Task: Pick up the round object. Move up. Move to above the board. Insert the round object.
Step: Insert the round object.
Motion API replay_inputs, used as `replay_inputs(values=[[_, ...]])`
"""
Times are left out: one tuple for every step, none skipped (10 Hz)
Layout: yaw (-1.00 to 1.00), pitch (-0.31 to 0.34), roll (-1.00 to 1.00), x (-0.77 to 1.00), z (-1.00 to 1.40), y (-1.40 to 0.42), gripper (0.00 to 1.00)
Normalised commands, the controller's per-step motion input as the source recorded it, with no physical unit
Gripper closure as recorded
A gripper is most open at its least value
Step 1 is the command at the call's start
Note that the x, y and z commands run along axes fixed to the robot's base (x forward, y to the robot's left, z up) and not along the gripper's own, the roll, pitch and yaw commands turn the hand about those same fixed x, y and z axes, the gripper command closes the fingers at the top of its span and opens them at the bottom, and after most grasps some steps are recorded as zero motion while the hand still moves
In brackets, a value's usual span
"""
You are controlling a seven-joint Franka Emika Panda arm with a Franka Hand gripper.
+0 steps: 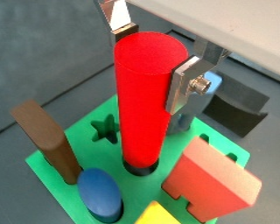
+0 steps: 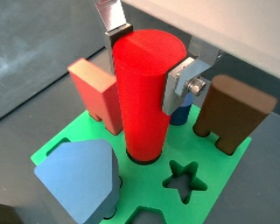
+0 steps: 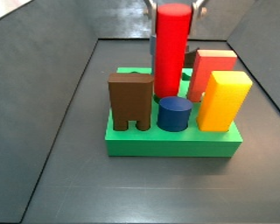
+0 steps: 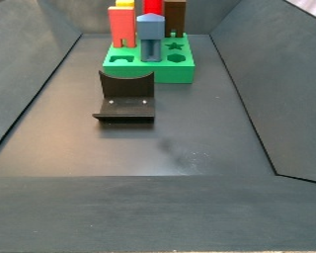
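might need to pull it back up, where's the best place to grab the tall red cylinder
Grip the tall smooth red cylinder near its top, coming straight down from above. Its foot hangs just above the hole in the flat green board and blocks crowd its lower half; only the upper part is free. The pincer already flanks that part, a silver finger on each side.

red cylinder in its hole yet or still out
Still out: the red cylinder hangs upright, its base just above the green board's round hole. The claw grips its top.
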Motion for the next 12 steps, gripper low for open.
replay_inputs(values=[[0.0,-0.116,0.0,-0.05,-0.35,0.0,1.0],[0.0,-0.09,0.0,-0.02,-0.36,0.0,1.0],[0.0,-0.124,0.0,-0.1,-0.41,0.0,1.0],[0.0,-0.119,-0.08,0.06,-0.42,0.0,1.0],[0.0,-0.053,0.0,0.37,-0.49,0.0,1.0],[-0.03,0.0,0.04,0.43,-0.43,0.0,1.0],[0.0,0.0,0.0,0.31,-0.51,0.0,1.0],[0.0,0.0,0.0,0.32,-0.58,-0.01,1.0],[0.0,-0.043,0.02,0.12,-0.74,-0.03,1.0],[0.0,-0.084,0.02,0.03,-0.78,-0.05,1.0],[0.0,-0.107,-0.18,0.0,-0.35,0.08,1.0],[0.0,0.023,0.0,0.01,0.0,0.0,1.0]])
